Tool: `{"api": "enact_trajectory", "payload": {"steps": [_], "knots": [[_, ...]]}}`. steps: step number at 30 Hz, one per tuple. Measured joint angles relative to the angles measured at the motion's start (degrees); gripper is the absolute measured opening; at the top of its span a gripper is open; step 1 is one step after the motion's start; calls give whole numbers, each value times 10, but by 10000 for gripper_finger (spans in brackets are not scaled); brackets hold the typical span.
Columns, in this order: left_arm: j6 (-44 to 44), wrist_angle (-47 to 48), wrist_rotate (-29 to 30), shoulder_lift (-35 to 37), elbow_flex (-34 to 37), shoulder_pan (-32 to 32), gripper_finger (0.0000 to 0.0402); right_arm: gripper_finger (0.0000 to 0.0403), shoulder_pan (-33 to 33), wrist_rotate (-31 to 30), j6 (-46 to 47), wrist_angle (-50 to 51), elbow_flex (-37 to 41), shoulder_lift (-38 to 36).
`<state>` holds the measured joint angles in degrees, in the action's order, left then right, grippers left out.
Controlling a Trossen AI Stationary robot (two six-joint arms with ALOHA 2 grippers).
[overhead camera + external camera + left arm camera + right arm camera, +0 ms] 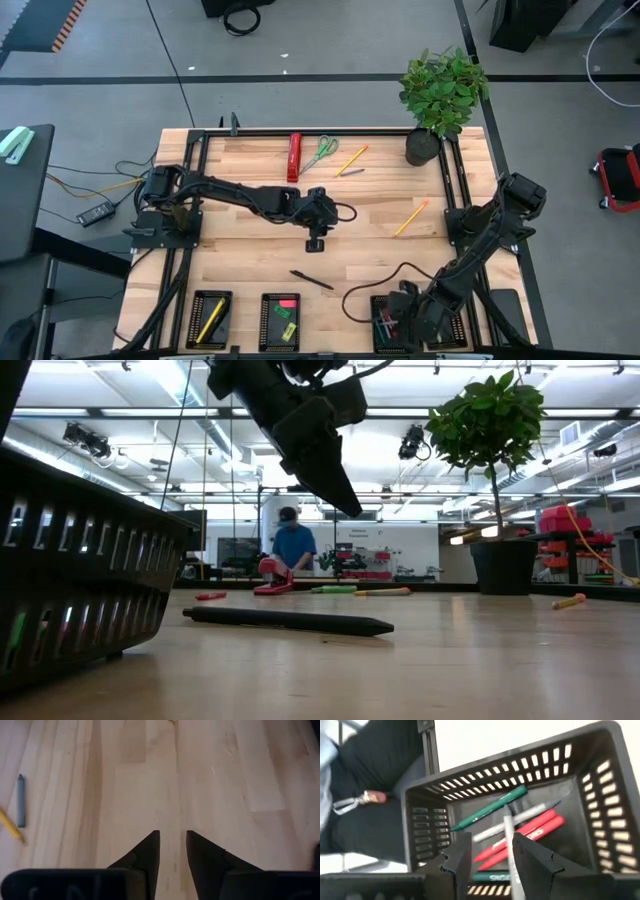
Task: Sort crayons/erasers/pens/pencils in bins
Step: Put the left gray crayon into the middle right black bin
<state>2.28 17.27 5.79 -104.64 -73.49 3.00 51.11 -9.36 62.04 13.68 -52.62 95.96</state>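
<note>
I see right gripper (488, 855) over crayon bin (600, 780), fingers apart, grey crayon (509, 837) between them. Left gripper (173, 851) empty, slightly spread, beyond black pen (311, 280).

Left tool (316, 243) parted, empty; right tool (489, 851) parted.

A light wooden desk (250, 250) carries black bins (279, 320) along its near edge, a dark pen (312, 280) mid-desk, and a potted plant (440, 95) at the far right corner.
</note>
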Motion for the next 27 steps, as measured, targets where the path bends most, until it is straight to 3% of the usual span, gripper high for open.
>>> {"api": "enact_trajectory", "payload": {"steps": [9, 27], "knots": [[-19, 14, 6, 0, 0, 7, 94, 149, -10, 65, -72, 30, 0, 0], [-79, 13, 47, 0, 0, 28, 79, 134, -10, 44, -135, 85, 0, 0]]}}
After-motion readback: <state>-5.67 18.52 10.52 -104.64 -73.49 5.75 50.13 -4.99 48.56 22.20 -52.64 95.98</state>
